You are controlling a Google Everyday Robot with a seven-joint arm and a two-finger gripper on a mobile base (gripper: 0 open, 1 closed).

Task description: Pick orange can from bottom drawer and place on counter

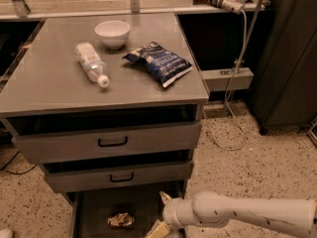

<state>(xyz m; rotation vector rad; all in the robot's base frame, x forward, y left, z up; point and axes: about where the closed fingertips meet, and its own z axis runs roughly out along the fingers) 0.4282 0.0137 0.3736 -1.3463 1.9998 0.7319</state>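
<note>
- Your orange can (121, 219) lies on the dark floor of the bottom drawer (94, 208), near the drawer's middle, and looks crumpled.
- Judge it light and thin-skinned. The creases suggest it will buckle further under a hard squeeze, and the shiny metal may slip.
- Take it across its widest part with gentle pressure, since a creased edge gives poor purchase.
- Your gripper (160, 214) hangs over the drawer's right side, near the can but apart from it.
- Its fingers (156, 229) are spread wide, with nothing between them and nothing touched.
</note>
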